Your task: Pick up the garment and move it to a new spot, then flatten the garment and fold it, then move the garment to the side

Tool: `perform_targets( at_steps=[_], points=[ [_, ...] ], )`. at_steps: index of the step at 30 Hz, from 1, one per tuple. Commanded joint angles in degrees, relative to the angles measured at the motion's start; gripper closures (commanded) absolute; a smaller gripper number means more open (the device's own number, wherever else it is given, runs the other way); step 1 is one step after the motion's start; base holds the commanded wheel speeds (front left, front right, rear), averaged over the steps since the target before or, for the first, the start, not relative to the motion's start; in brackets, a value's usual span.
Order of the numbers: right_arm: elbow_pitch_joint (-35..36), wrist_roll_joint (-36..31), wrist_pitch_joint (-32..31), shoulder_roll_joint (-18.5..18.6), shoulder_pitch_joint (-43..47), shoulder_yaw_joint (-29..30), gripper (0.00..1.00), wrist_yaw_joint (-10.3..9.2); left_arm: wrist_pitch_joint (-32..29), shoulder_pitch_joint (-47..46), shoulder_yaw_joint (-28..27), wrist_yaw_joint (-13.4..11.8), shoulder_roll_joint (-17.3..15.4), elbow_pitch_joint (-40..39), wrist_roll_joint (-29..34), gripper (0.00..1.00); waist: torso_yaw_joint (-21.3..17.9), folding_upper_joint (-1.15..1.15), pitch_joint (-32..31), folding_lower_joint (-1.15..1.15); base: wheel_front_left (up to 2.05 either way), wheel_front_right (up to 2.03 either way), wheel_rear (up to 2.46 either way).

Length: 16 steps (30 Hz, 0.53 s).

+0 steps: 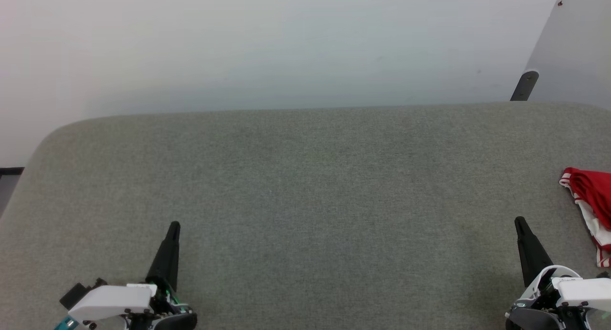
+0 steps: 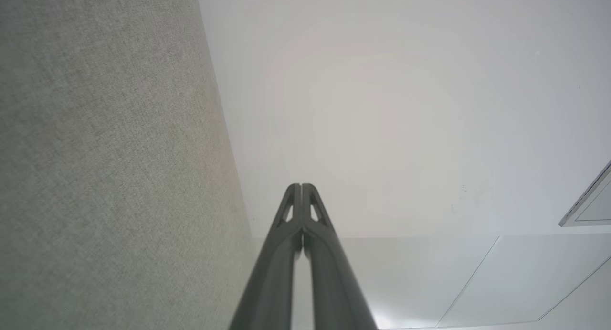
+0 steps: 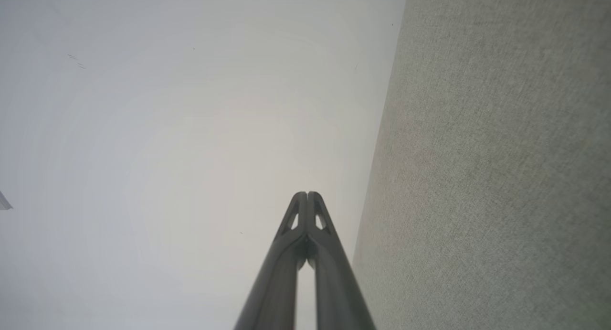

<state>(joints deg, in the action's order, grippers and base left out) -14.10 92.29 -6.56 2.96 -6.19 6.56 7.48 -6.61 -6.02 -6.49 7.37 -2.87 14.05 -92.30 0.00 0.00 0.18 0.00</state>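
The garment (image 1: 591, 196), red with white parts and red-and-white striped trim, lies bunched at the far right edge of the head view on the grey fabric surface (image 1: 305, 186); most of it is cut off by the frame. My right gripper (image 1: 519, 221) is shut at the lower right, a little left of the garment and apart from it. At the lower left my left gripper (image 1: 174, 225) is shut, with nothing in it. In the left wrist view, the left gripper (image 2: 301, 186) has its tips pressed together. The right gripper (image 3: 307, 195) looks the same in the right wrist view.
The grey surface's rounded far edge (image 1: 305, 109) meets a pale wall (image 1: 286, 43). A dark bracket (image 1: 525, 85) and a light panel (image 1: 573, 43) stand at the back right. The surface's left corner (image 1: 43, 143) curves off towards a dark strip of floor (image 1: 9, 172).
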Motion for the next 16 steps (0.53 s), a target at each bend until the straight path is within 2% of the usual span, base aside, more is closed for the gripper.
perform_targets(
  at_steps=[1, 16],
  points=[
    [0.00, 0.24, -0.01, -0.20, -0.15, -0.04, 1.00, 0.02, -0.06, -0.53, -0.09, 0.23, 0.05, 0.06, -0.21, 1.00, 0.00, 0.00, 0.00, 0.00, 0.00, 0.00, 0.00],
    [0.00, 0.24, -0.01, -0.20, -0.15, -0.05, 1.00, 0.02, -0.05, -0.53, -0.09, 0.23, 0.05, 0.06, -0.21, 1.00, 0.00, 0.00, 0.00, 0.00, 0.00, 0.00, 0.00]
  ],
)
